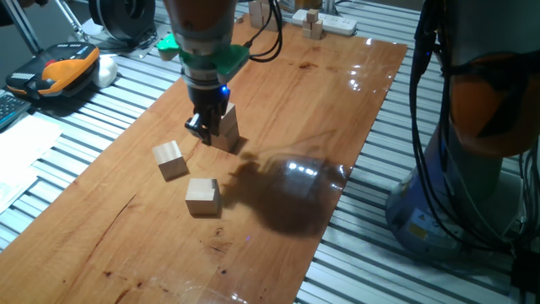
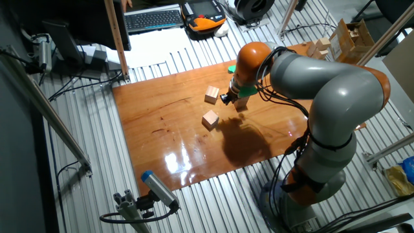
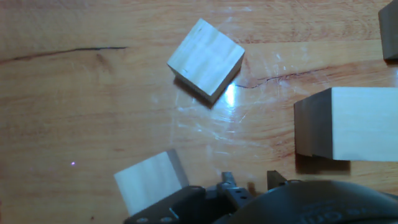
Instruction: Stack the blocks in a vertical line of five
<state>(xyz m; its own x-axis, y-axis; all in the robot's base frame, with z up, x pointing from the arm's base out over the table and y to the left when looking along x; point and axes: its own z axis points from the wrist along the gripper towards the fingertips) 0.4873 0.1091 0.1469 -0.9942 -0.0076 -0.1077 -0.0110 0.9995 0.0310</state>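
We see the black two-finger claw (image 1: 205, 128) low over the varnished reddish wooden board (image 1: 337, 101), close against a pale unfinished wooden cube (image 1: 226, 127) that stands at its right in one fixed view; the fingers are partly apart, not clamped on this cube. A blue light glows on the wrist above the claw, under a green collar (image 1: 211, 57).

Two further pale wooden cubes lie loose on the board in front of the claw: one tilted cube (image 1: 170, 160) just to the left, and a second cube (image 1: 202, 196) nearer the camera, near each other but apart. In the hand view we see the same pair, one (image 3: 206, 58) rotated diagonally at the top and one (image 3: 151, 182) partly behind the claw housing at the bottom edge, with a larger-looking cube (image 3: 348, 124) at the right.

In the other fixed view the grey and orange arm (image 2: 323, 90) bends over the board, and the two loose cubes (image 2: 212, 95) (image 2: 210, 119) lie to the left of the claw (image 2: 231, 98). The board rests on a ribbed metal table (image 1: 101, 110).

At the far end we see a cluster of small wooden blocks (image 1: 314, 24) and an orange and black handheld device (image 1: 59, 69).
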